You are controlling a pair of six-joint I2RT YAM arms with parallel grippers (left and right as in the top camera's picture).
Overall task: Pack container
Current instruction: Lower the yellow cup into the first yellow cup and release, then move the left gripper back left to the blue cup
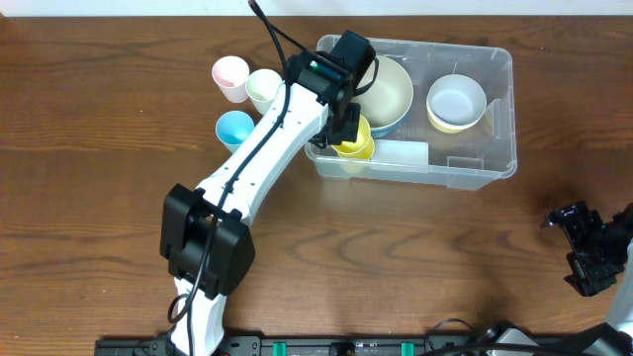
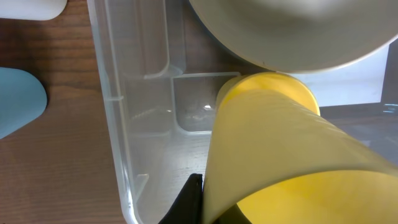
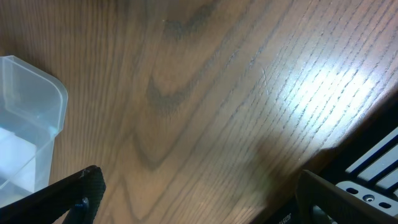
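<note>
**Colours across the worktop**

Brown wood-grain worktop. The clear container has a white label at 6 o'clock. It holds a yellow cup, a cream bowl and a pale-yellow bowl, which is white inside. Outside at 9 o'clock: pink cup, cream cup, blue cup.

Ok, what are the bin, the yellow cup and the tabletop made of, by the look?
container: clear plastic, glossy; the table shows through its walls, moulded ribs inside.
yellow cup: probably plastic, smooth, opaque, soft sheen.
table: brown wood grain, semi-gloss glare; solid wood or laminate, cannot tell.
</note>
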